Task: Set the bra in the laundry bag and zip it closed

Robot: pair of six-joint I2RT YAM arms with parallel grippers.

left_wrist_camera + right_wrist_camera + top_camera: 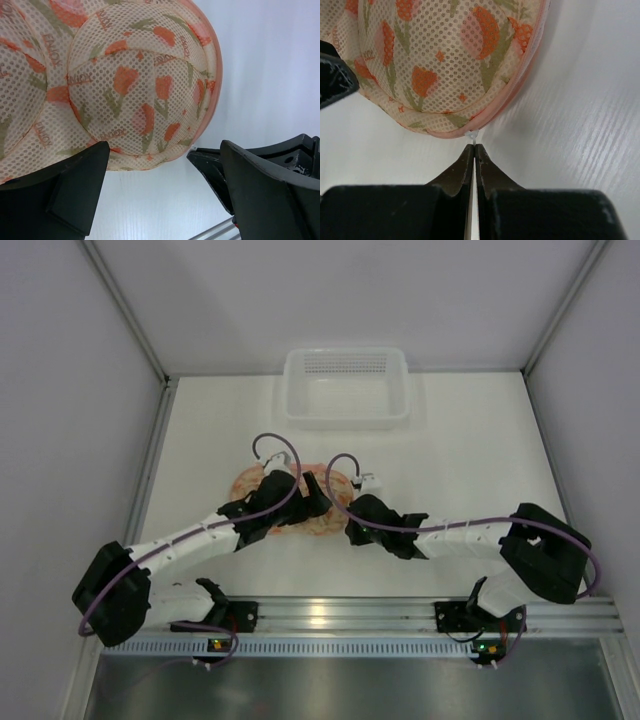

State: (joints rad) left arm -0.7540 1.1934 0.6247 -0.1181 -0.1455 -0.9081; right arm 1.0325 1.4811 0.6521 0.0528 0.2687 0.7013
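The laundry bag (246,480), pale pink mesh with an orange flower print and coral trim, lies at the table's middle, closed into its domed shape. It covers the upper left part of the left wrist view (125,85) and the right wrist view (445,65). The mustard-orange bra is not visible in any view. My right gripper (474,149) is shut on the small white zipper pull (473,136) at the bag's near rim; it also shows in the top view (352,524). My left gripper (162,150) is open at the bag's near edge and holds nothing; it also shows in the top view (312,502).
A white slotted plastic basket (345,385) stands at the back of the table, beyond the bag. White walls close in both sides. A metal rail (400,615) runs along the near edge by the arm bases.
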